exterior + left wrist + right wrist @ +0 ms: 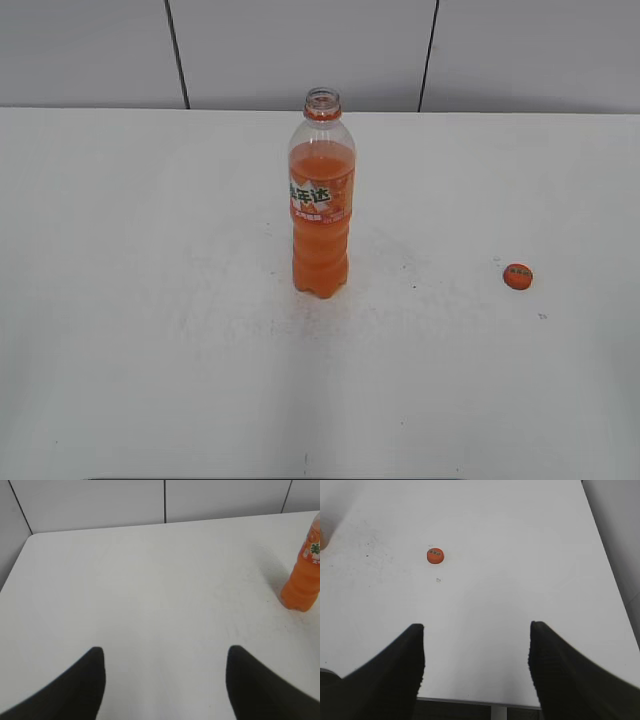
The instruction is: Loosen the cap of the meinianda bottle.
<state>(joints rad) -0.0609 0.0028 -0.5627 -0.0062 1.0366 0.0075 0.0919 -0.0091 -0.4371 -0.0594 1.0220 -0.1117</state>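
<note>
A white table [150, 380] runs back to a pale panelled wall, and nothing else stands on it but the task's two things. The tall clear plastic meinianda bottle [321, 195] of orange drink stands upright near the middle, long axis vertical, its mouth bare above the orange neck ring. The small round orange plastic cap [517, 276] lies flat on the table well apart to the bottle's right, mark upward, so the cap is already off and, as I judge it, nothing more than loosening was asked.

Neither arm shows in the exterior view. The left gripper [165, 680] hangs released, jaws spread wide with nothing between them; the bottle lies ahead and to its right, at the frame's edge. The right gripper [476, 667] is likewise spread and empty; the cap sits ahead and to its left, and the table's near edge and right edge both lie near it. The right arm is the nearer to the cap, though it hangs well above the table. Open table surrounds both objects on every side.
</note>
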